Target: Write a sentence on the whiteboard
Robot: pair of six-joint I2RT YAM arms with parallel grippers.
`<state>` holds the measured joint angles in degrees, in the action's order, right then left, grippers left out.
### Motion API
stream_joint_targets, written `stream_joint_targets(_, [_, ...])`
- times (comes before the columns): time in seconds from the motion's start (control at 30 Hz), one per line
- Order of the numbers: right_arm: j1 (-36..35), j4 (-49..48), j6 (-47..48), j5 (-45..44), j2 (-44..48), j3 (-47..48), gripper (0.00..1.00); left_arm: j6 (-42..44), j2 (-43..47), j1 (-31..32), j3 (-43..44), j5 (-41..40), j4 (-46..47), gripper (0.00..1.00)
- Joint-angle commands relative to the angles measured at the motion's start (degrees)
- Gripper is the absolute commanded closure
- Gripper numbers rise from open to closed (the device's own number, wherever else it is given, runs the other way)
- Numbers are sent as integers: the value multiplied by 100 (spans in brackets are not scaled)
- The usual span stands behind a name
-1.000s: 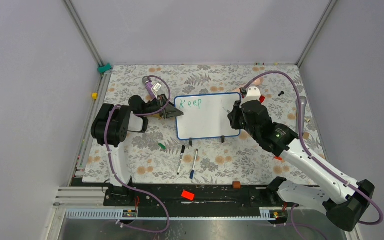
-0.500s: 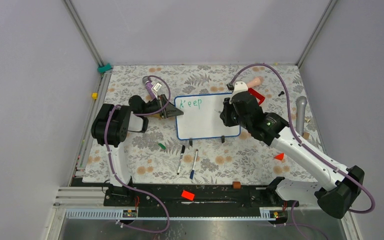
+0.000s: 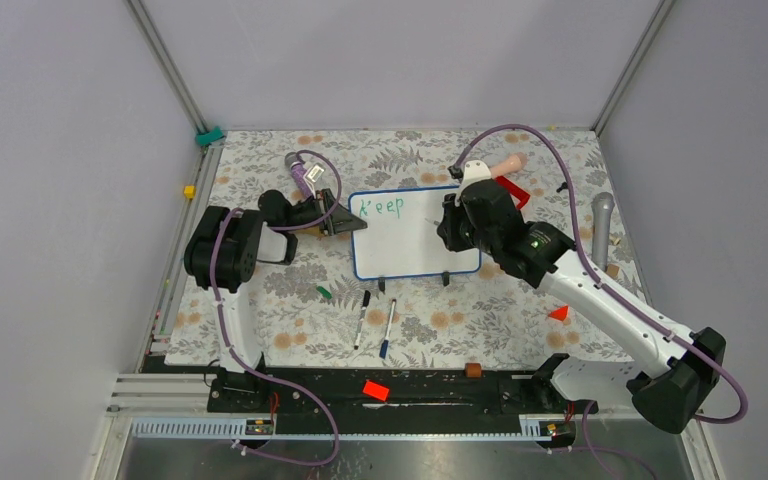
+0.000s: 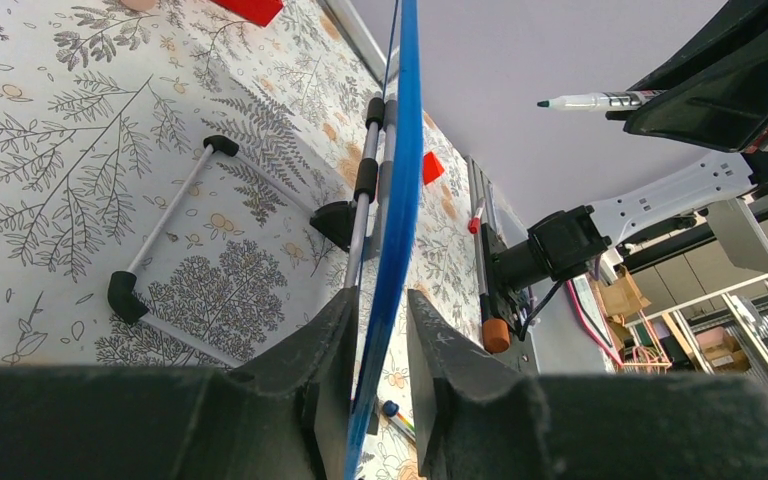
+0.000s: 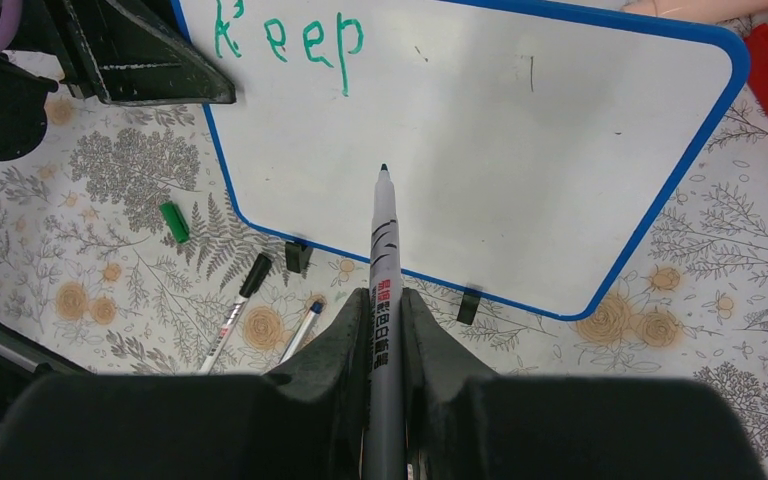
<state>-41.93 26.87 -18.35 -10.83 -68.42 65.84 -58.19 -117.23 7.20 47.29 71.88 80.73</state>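
Floral table cover (image 3: 280, 290), grey walls. Left gripper (image 4: 382, 305): jaws pinched on the left rim of the whiteboard (image 3: 415, 245), judged to brace it against writing pressure. Right gripper (image 5: 385, 300): clamped on a marker (image 5: 380, 240), tip aimed at blank board beyond the sentence (image 5: 290, 40), so far only "Keep"; contact cannot be told. Board sits mid-table between both arms.
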Motion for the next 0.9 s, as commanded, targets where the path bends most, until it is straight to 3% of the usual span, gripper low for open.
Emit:
stream_joint_targets(0.0, [14,-79,177,19,4,314,100,-51,-126,9,251,161,348,74])
stream_joint_targets(0.33, [11,-257,274,8,-153,373,100,-26,-134,39,228,181,353,71])
stream_joint_targets(0.5, [15,-269,229,-66,-282,437,100,-17,-117,44,224,187,355,80])
stream_joint_targets(0.87, [12,-295,241,-61,-205,363,100,-78,-138,44,285,221,351,82])
